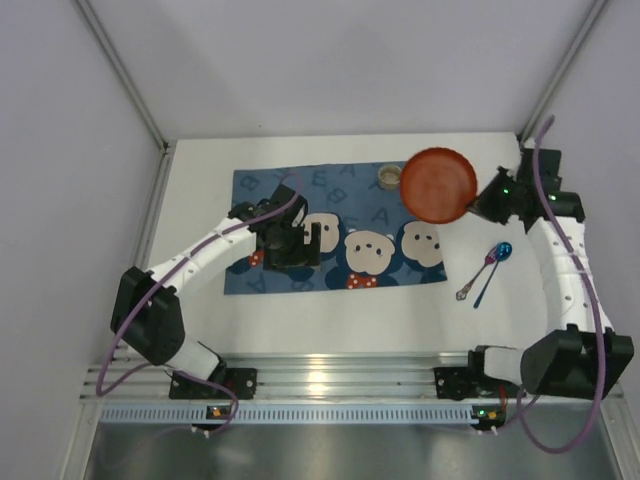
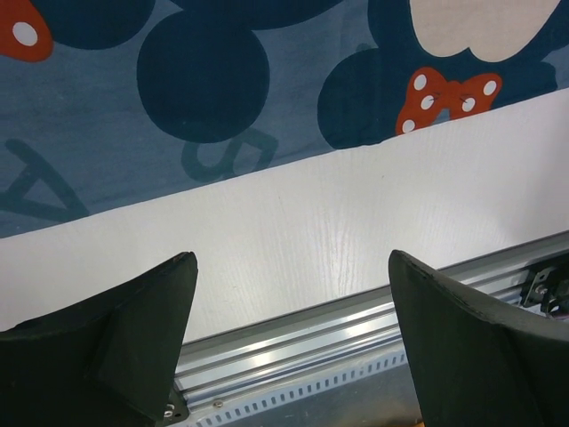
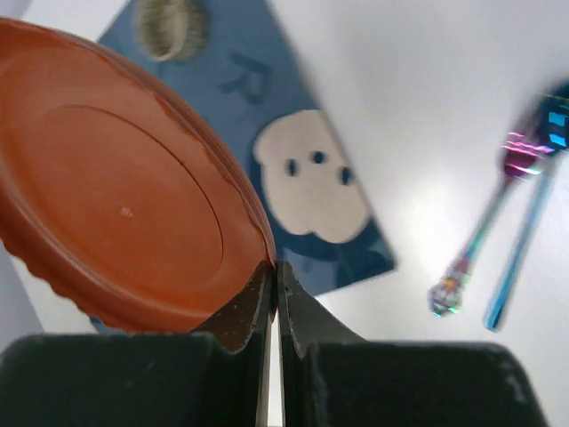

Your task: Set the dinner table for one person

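Observation:
The white dinner table (image 1: 330, 320) carries a blue cloth mat (image 1: 340, 190) printed with mouse faces and letters. My right gripper (image 1: 482, 203) is shut on the rim of a red-orange plate (image 1: 438, 185), held tilted above the mat's far right corner; in the right wrist view the plate (image 3: 116, 196) fills the left side and my right gripper (image 3: 275, 271) pinches its edge. My left gripper (image 1: 302, 243) is open and empty over the mat's middle left; in the left wrist view the left gripper (image 2: 293, 267) shows the bare table (image 2: 293, 240) and the metal rail between its fingers.
A small round cup (image 1: 389, 177) stands on the mat's far edge beside the plate. Two shiny iridescent utensils, one a spoon (image 1: 498, 256), lie on the table right of the mat. Grey walls surround the table; a metal rail (image 1: 330, 375) runs along its near edge.

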You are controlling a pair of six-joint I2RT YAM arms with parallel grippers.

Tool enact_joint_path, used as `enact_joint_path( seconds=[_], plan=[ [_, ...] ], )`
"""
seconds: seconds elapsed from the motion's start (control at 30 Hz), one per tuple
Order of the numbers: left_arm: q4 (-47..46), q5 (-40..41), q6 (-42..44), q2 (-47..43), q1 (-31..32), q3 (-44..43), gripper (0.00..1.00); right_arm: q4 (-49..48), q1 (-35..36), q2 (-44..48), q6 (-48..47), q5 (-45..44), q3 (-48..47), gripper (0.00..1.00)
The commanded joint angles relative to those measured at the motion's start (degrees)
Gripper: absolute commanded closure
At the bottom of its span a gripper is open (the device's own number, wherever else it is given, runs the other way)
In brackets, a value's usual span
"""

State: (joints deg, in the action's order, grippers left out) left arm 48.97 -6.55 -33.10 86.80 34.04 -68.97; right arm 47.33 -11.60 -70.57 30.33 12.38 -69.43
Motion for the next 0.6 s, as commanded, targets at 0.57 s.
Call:
enact_joint_path(
  seconds=[0.57],
  plan=[
    [2.3,16.5,-5.3,-21.8,-0.5,12.6,0.04,-5.1,40.0,-54.6,6.8,3.4,-42.8,1.0]
  ],
)
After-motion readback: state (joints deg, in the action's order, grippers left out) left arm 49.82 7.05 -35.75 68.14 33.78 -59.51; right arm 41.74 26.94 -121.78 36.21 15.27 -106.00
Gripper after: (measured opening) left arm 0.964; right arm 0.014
